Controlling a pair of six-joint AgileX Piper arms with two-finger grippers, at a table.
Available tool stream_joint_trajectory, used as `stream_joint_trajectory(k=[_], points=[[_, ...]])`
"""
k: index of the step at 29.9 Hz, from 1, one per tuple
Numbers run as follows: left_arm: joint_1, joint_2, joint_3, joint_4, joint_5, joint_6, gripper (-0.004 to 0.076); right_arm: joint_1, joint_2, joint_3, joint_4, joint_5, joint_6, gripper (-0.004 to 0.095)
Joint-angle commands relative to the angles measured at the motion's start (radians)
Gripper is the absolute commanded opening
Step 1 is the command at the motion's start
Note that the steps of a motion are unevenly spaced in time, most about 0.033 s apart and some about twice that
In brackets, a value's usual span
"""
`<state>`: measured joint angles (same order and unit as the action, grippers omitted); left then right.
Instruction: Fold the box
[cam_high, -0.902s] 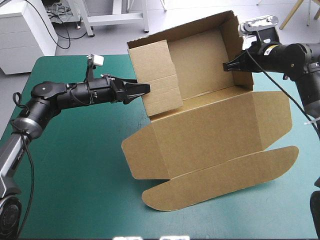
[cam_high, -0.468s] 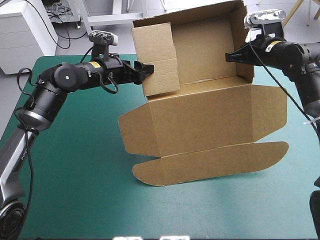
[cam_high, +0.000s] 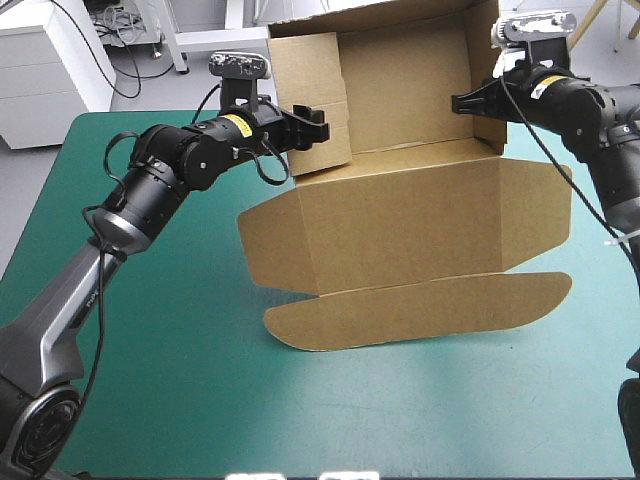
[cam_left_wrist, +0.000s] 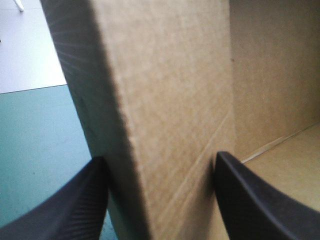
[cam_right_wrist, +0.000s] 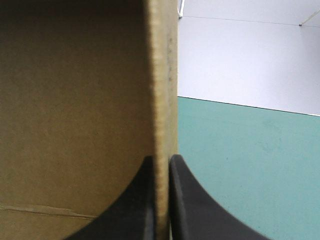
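Note:
The brown box (cam_high: 410, 230) is lifted and tipped up over the far half of the table. Its back and side walls are raised, and its lid and rounded flap (cam_high: 420, 312) hang toward the teal-green cover. My left gripper (cam_high: 312, 122) is open, one black finger on each side of the box's left wall (cam_left_wrist: 170, 100). In the left wrist view the gripper (cam_left_wrist: 159, 200) straddles that wall, fingers apart. My right gripper (cam_high: 460, 102) is shut on the box's right wall. The right wrist view shows the wall's edge (cam_right_wrist: 164, 90) pinched in the gripper (cam_right_wrist: 161, 200).
Bare teal-green cover (cam_high: 150, 380) lies in front of and to the left of the box. A white cabinet (cam_high: 50, 70) stands beyond the table's far left corner. The rounded flap's edge hangs close to the cover.
The box has risen and swung toward the far edge. My left arm lifted and moved in; its fingers have begun to close around the left wall. The right gripper kept its hold.

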<state>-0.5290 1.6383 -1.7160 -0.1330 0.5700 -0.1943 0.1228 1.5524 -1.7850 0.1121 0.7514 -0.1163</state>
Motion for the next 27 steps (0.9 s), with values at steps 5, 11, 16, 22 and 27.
stream_joint_trajectory(k=[5, 11, 16, 22, 27], points=[[-0.051, -0.016, -0.036, 0.016, -0.111, -0.022, 0.0150, 0.001, -0.041, -0.029, 0.024, -0.090, 0.002, -0.0008], [-0.053, -0.014, -0.036, 0.018, -0.136, -0.018, -0.0008, 0.001, -0.041, -0.029, 0.026, -0.071, 0.002, -0.0008], [-0.053, -0.004, -0.036, 0.038, -0.114, -0.016, -0.0008, 0.001, -0.040, -0.029, 0.026, -0.033, 0.006, -0.0008], [-0.020, 0.022, -0.036, 0.063, 0.015, -0.016, -0.0010, 0.001, -0.002, -0.029, 0.037, 0.119, 0.022, -0.0008], [0.038, 0.055, -0.036, 0.057, 0.147, 0.003, -0.0009, 0.001, 0.082, -0.029, 0.075, 0.306, 0.010, -0.0010]])
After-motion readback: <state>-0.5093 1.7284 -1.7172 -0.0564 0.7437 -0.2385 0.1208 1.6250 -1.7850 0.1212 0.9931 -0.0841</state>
